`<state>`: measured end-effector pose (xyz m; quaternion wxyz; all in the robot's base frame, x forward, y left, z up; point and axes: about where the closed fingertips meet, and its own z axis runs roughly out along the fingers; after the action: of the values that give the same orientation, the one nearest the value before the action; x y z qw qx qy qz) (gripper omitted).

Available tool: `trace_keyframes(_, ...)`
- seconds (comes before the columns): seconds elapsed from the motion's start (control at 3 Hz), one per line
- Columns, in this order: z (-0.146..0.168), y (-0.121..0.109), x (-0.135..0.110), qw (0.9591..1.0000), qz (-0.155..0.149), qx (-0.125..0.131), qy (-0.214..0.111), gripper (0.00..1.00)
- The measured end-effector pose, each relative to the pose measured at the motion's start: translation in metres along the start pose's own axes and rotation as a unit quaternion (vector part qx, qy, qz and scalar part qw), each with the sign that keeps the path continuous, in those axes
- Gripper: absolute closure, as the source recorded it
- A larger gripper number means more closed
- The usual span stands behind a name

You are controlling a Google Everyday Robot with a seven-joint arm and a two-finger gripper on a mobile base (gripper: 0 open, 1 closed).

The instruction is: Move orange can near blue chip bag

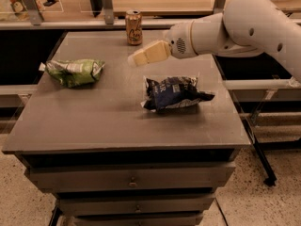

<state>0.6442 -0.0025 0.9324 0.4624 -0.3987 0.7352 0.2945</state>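
Observation:
The orange can (134, 27) stands upright at the far edge of the grey table (94, 117), silver top up, dark looping logo facing me. The blue chip bag (173, 92) lies right of the table's middle, crumpled, navy with white print. My gripper (136, 58) reaches in from the right on the white arm (244, 27). It hovers above the table between can and bag, pointing left, below and slightly right of the can, apart from both, holding nothing.
A green-and-white snack bag (74, 71) lies on the table's left side. A shelf with metal uprights (106, 4) runs behind the table. Drawers (131, 180) sit under the tabletop. A dark frame leg (261, 159) stands on the floor at right.

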Motion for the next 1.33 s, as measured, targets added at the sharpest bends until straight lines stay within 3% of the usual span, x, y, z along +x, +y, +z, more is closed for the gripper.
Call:
trace_keyframes(0.33,0.01,-0.018,-0.007,0.9999,-0.003,0.004,-0.015,0.0)
trace_keyframes(0.67,0.031,-0.053,-0.008,0.9996,-0.022,-0.002,-0.02,0.0)
trace_keyframes(1.33,0.089,-0.125,-0.008,0.9979,-0.062,-0.018,0.011,0.0)
